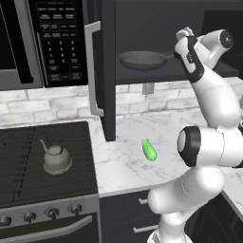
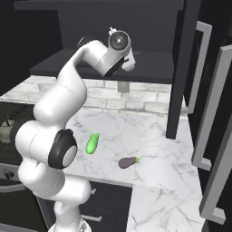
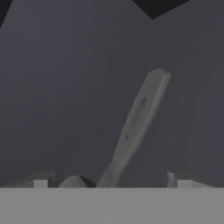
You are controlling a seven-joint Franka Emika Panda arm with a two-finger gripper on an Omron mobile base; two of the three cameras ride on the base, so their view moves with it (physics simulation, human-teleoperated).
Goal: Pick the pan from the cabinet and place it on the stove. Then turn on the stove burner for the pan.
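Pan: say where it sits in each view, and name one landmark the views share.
Left base view: pan on the cabinet shelf, upper middle, handle pointing right.
Right base view: hidden behind the arm, upper left of centre.
Hand view: its handle runs up the middle.
Landmark: green vegetable on the counter, both base views.

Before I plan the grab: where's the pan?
The pan sits on the open cabinet shelf in the left base view, handle toward the open gripper, above the counter.

White marble counter, pale brick backsplash, microwave upper left, dark base drawers
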